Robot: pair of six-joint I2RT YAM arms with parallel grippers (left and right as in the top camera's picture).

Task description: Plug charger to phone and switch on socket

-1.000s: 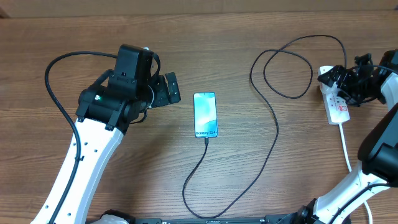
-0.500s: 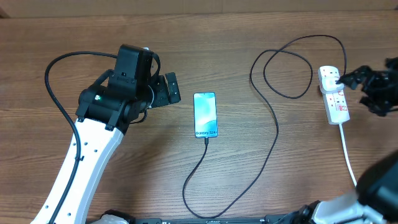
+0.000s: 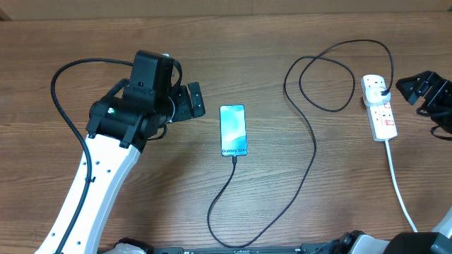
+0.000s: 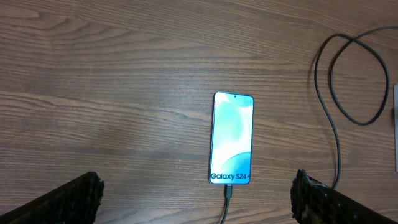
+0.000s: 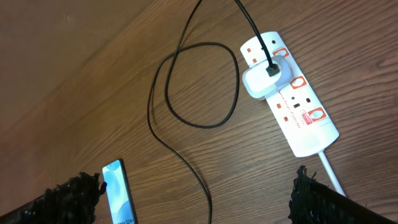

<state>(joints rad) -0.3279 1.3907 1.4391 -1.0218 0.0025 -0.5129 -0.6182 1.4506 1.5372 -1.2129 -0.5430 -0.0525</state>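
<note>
Phone and socket lie well apart on brown wood-grain table.

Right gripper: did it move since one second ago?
Yes. In the overhead view the right gripper has drawn back rightward, off the socket, which stays in place.

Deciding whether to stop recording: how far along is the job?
Done: the charger is plugged into the phone and the socket. In hand: nothing; left gripper by the phone and right gripper beside the socket are open. Left: perhaps the switch; its state is unreadable.
</note>
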